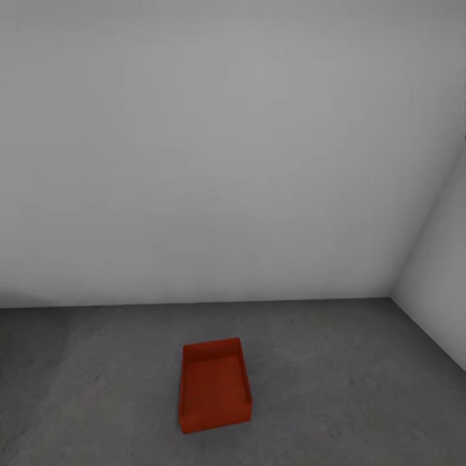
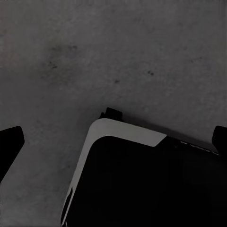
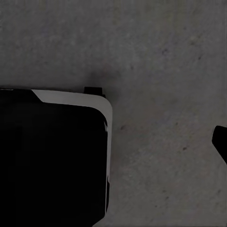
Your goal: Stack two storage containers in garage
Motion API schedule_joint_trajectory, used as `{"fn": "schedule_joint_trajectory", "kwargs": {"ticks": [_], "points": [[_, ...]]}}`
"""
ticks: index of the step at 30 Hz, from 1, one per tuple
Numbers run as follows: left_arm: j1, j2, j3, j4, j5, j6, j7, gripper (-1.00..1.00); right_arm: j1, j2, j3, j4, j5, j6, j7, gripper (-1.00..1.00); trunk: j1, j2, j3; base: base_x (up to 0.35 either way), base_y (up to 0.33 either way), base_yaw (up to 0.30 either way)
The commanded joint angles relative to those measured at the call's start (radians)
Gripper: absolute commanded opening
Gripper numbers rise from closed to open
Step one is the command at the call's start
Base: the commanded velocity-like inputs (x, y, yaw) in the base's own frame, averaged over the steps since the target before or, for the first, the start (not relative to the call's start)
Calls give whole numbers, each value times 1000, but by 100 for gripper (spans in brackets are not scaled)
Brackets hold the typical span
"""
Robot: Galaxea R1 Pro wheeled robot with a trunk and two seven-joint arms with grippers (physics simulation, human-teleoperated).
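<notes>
One orange-red storage container (image 1: 214, 386) stands open side up on the dark grey concrete floor (image 1: 336, 388) of the garage, a short way in front of the light-grey back wall. It holds nothing. The other container is out of view. In the left wrist view my left gripper (image 2: 113, 142) is open, and its two dark fingertips (image 2: 9, 146) sit at opposite edges above the floor. In the right wrist view my right gripper (image 3: 113, 142) is open too, with one dark fingertip (image 3: 221, 142) over bare concrete. Neither gripper holds anything.
The plain grey back wall (image 1: 213, 162) meets a side wall (image 1: 440, 272) at the right corner. My own base, black with a white edge, shows below each wrist (image 2: 142, 179) (image 3: 52, 156). Bare concrete surrounds the container on all sides.
</notes>
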Motion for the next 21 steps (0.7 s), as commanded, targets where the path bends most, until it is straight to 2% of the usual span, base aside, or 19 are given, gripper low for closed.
{"fn": "schedule_joint_trajectory", "kwargs": {"ticks": [1,8,21], "points": [[-1,2,-7,0,5,-3,2,100,-1,1,9,3,-10,-6,0,100,0,-2,0,0,0,0],[-1,12,-8,0,5,-3,2,100,-1,1,9,3,-10,-4,0,100,0,-2,11,0,0,0],[-1,17,-8,0,6,-2,2,100,-1,0,9,3,-10,-2,0,100,0,-2,32,0,0,0]]}}
